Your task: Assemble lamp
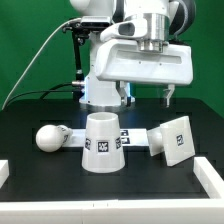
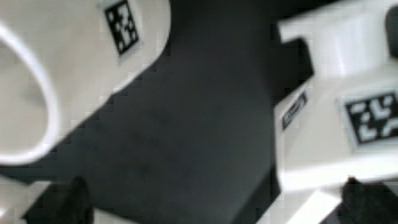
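Observation:
The white cone shade [image 1: 101,142] stands on the black table, tag facing front. The ball-headed bulb [image 1: 50,137] lies to its left in the exterior view. The squarish base block [image 1: 172,140] rests tilted to the shade's right. My gripper [image 1: 148,97] hangs open and empty above the gap between shade and base, well clear of both. In the wrist view the shade [image 2: 36,80] and base block [image 2: 347,90] lie on either side of black table, with my gripper [image 2: 214,205] open and its dark fingertips [image 2: 63,200] wide apart.
The marker board [image 1: 134,133] lies flat behind the shade and base. The robot's big white pedestal [image 1: 100,85] stands at the back. White rails sit at the table's front left [image 1: 4,172] and front right [image 1: 208,176] corners.

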